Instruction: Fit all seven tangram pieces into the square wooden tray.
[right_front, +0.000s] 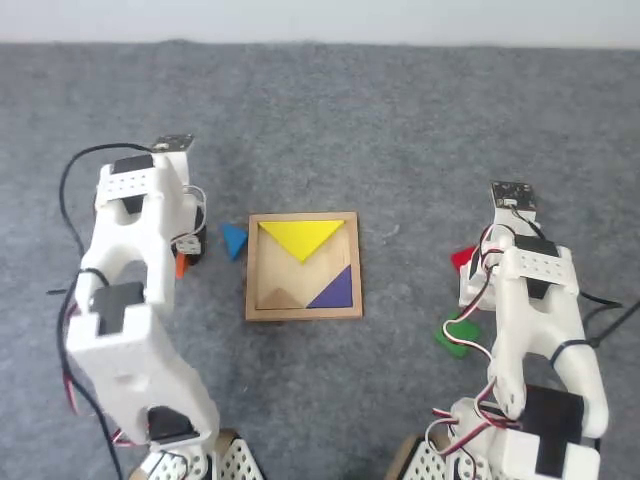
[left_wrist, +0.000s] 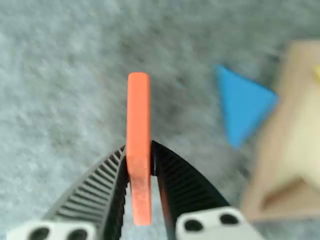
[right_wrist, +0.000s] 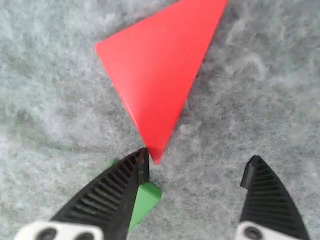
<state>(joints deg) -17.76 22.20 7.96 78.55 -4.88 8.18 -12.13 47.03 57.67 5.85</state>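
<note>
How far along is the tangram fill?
Done: yellow triangle, purple triangle and a brown piece sit in the tray. In hand: left gripper is shut on the orange piece. Left: blue triangle, red triangle, green piece on the carpet; right gripper open.

I assess this site as a robotics laboratory test bench. Grounds: two white plastic robot arms, the left arm (right_front: 130, 280) and the right arm (right_front: 540, 300), stand side by side on perforated white base plates (right_front: 440, 465), with exposed wiring (right_front: 487, 262) looped along their joints. The tabletop (right_front: 400, 120) is covered in plain grey felt-like matting and backs onto a bare white wall (right_front: 320, 18). The work items I see are a square wooden tray (right_front: 303, 315) and flat coloured puzzle pieces (right_front: 300, 238). The left tool (left_wrist: 138, 147) is clamped on a flat orange piece (left_wrist: 138, 100).
</note>
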